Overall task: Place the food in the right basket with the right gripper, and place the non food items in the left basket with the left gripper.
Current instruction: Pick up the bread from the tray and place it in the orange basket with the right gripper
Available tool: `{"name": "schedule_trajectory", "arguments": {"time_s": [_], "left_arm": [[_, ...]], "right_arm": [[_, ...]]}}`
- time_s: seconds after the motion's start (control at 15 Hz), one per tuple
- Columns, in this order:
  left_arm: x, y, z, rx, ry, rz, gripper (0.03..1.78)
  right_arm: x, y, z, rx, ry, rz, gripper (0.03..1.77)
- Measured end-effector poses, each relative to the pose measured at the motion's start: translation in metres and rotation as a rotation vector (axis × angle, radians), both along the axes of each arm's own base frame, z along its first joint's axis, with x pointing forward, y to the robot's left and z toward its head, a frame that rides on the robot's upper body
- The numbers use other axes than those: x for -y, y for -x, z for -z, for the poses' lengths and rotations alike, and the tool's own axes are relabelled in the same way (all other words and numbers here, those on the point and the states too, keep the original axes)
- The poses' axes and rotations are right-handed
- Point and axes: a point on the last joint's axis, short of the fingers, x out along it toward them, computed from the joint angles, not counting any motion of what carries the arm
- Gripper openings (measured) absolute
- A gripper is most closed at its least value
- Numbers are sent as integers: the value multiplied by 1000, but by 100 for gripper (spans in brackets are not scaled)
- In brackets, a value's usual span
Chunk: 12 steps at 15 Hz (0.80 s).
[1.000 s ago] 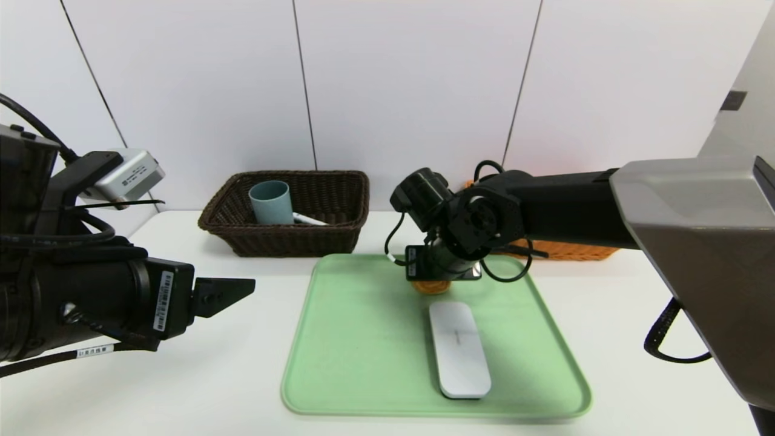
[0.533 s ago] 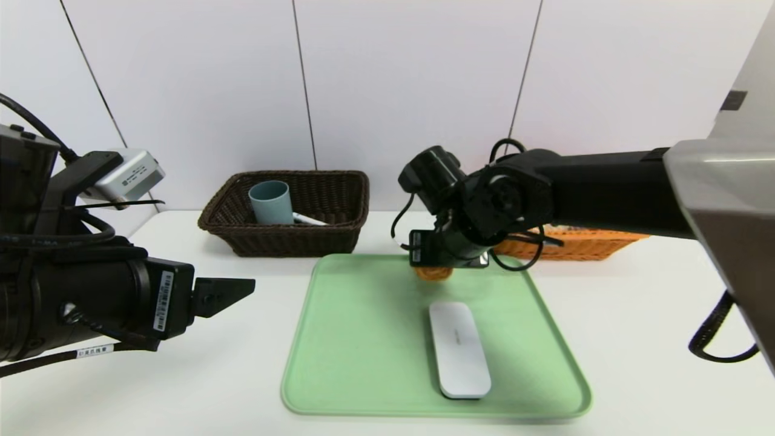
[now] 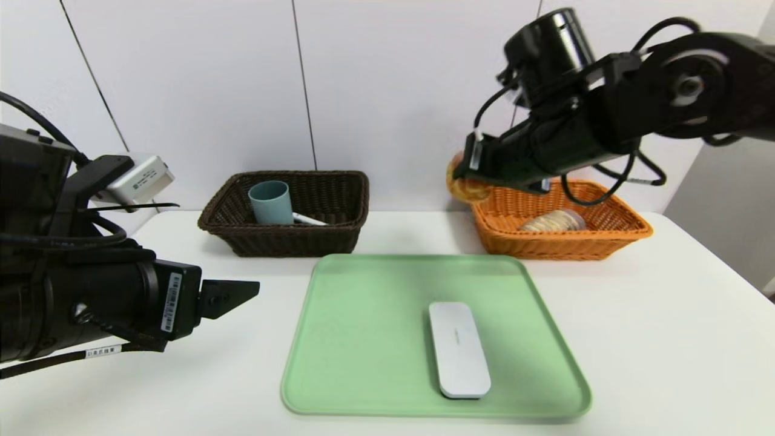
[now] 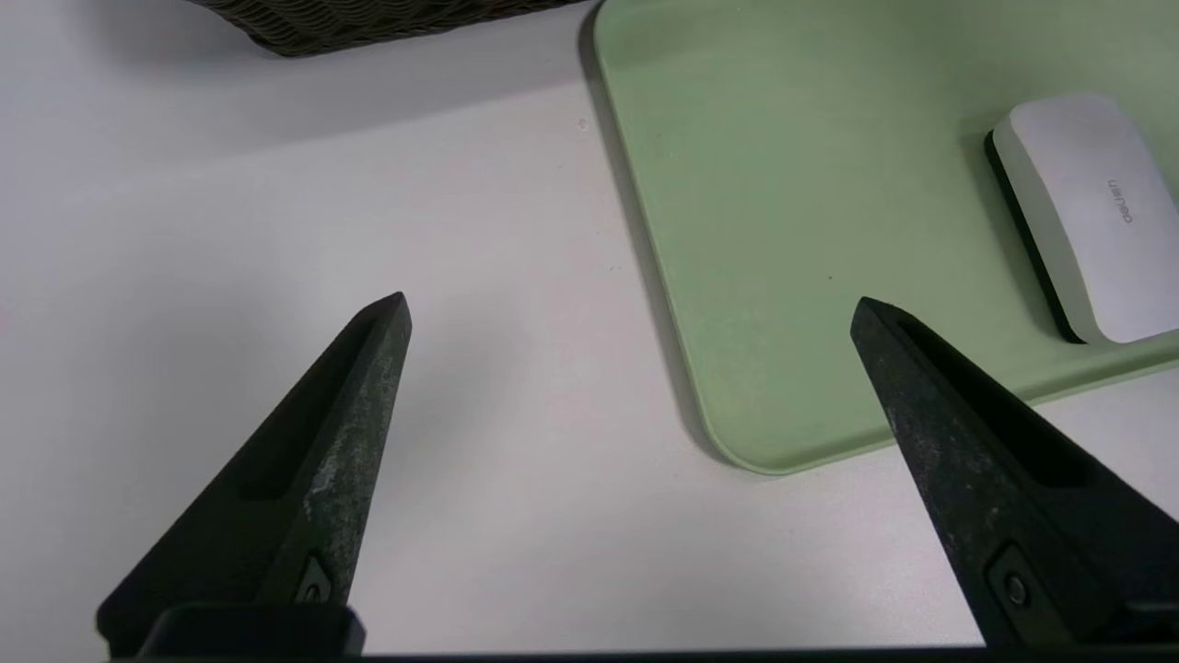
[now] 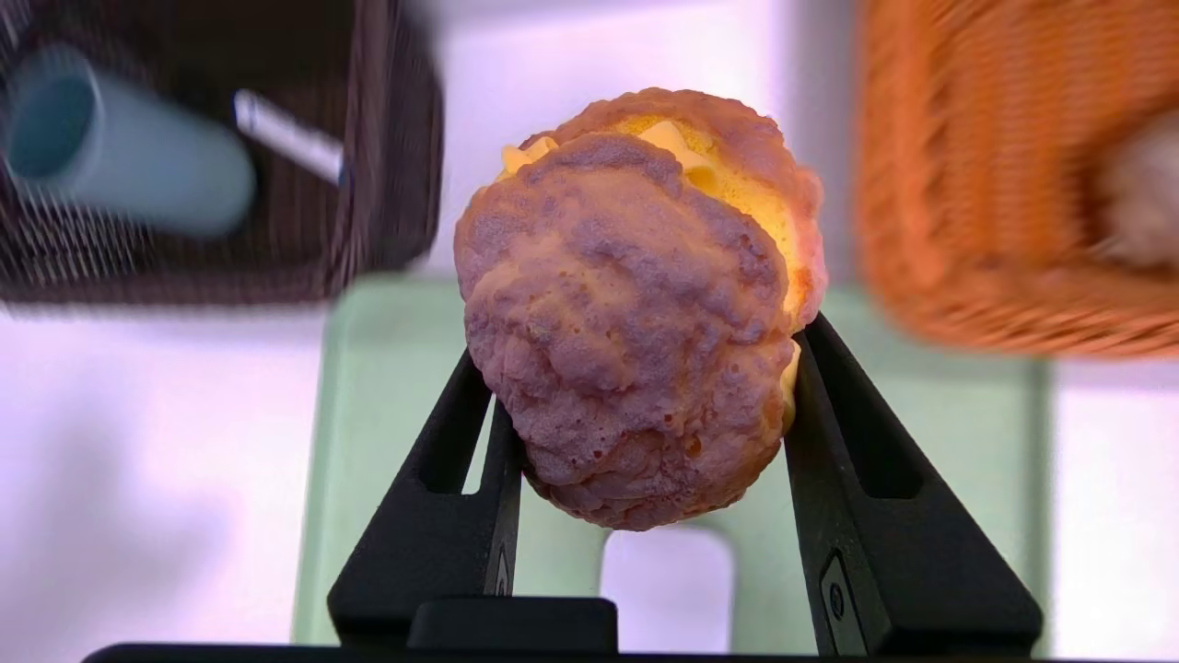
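Your left gripper waits with jaws spread wide over the table, the white case just beyond its right jaw on the green tray. Your right gripper has the bun clenched between its jaws, raised beside the orange basket, where the bread loaf lies. Next, I judge, carry it over the rim and release.
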Motion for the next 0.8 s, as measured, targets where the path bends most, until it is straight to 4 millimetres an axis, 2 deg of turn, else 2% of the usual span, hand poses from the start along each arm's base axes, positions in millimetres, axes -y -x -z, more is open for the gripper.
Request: {"name": "schedule_trajectory", "arguments": {"time_s": [0.13, 0.33, 0.53, 0.8], "left_arm": [[0, -1, 0, -2, -1, 0, 169], [1, -2, 0, -2, 1, 0, 169], [4, -6, -3, 36, 26, 2, 169], [5, -8, -3, 38, 28, 2, 169]], "right_arm": [[32, -15, -12, 67, -1, 74, 81], [67, -47, -3, 99, 9, 156, 81], [78, -76, 26, 53, 18, 186, 81], [86, -116, 82, -31, 42, 231, 81]]}}
